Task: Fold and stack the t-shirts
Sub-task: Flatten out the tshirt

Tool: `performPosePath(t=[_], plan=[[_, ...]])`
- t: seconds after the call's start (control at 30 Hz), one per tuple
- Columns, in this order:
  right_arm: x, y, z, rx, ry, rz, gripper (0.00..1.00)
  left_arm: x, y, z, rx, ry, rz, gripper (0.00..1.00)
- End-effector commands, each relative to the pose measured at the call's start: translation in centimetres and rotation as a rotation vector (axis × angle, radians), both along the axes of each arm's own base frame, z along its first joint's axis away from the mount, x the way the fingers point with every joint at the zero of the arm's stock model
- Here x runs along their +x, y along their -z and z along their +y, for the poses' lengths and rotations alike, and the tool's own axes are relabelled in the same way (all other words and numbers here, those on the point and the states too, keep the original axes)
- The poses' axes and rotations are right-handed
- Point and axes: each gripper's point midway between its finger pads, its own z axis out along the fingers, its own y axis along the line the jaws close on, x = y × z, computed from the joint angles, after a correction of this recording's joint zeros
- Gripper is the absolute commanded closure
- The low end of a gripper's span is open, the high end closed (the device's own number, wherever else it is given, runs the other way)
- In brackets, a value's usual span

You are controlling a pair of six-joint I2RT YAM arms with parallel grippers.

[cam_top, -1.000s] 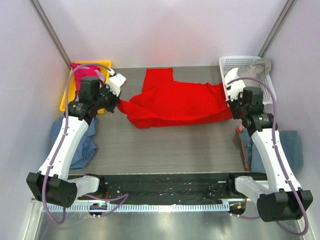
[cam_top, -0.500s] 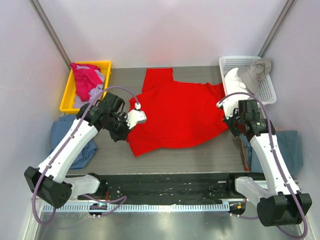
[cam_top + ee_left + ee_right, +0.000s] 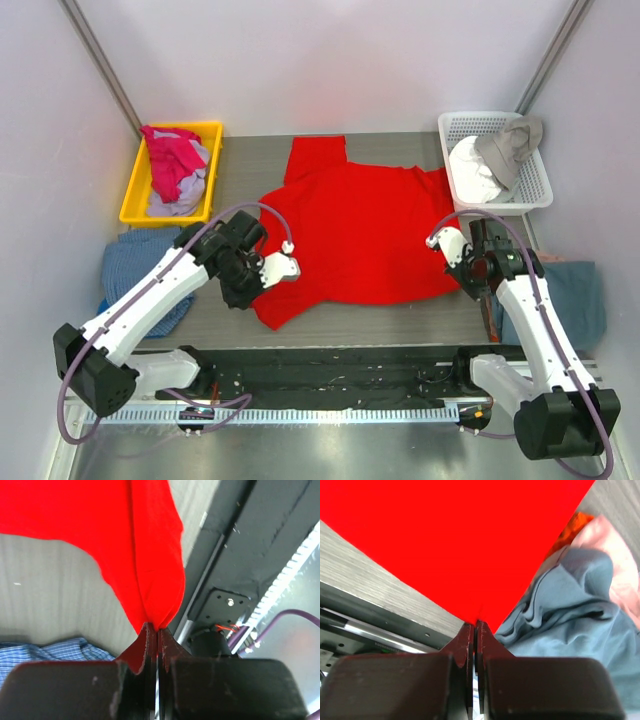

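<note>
The left claw [image 3: 153, 630] is clenched on a pinch of a bright red short-sleeved cloth t-shirt [image 3: 360, 225]. Its two dark fingers are pressed together, with a fold of red cloth rising straight out of their tips. The right claw [image 3: 474, 625] is clamped the same way on a lower corner of that shirt, the red fabric fanning away from its tips.

Between the two claws the shirt lies spread across the grey wood-grain tabletop [image 3: 350, 320]. Its near side edge runs from one claw to the other, and its collar end is by the left claw.

Just outside the left claw, under that arm, a blue checked cloth [image 3: 50, 652] lies rumpled on the tabletop. Further beyond the left claw, towards the far corner, a yellow plastic bin [image 3: 132, 200] holds a magenta-pink cloth t-shirt [image 3: 170, 160] on top of a pale lavender cloth [image 3: 180, 200].

Close on the outer side of the right claw a teal-blue cloth t-shirt [image 3: 570, 610] lies crumpled, touching the red corner, with a scrap of orange cloth [image 3: 567, 527] and a pale pink cloth [image 3: 620, 555] past it. Beyond the right claw, a white mesh plastic basket [image 3: 540, 185] holds grey and white cloths.
</note>
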Motion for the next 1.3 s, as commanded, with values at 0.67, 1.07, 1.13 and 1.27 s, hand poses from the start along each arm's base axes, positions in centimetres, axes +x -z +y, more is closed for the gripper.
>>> performPosePath(t=[0.67,1.07,1.13,1.27], plan=[[-2.3,0.2,-2.0,-0.116,-0.027,0.004,0.72,-8.8,2.0,5.6,0.273,0.041,0.235,0.62],[3.1,-3.6,-1.0,-0.029,0.067,-0.221,0.27,1.9,-1.8,1.9,0.104,-0.052,-0.317,0.46],[6.3,-5.7,-0.6,0.013,0.107,-0.35,0.25,6.2,-3.6,0.1,0.02,-0.12,-0.514,0.32],[12.6,-8.3,-0.1,0.109,0.24,-0.526,0.22,13.9,-7.8,-1.5,-0.105,-0.286,-0.815,0.1]])
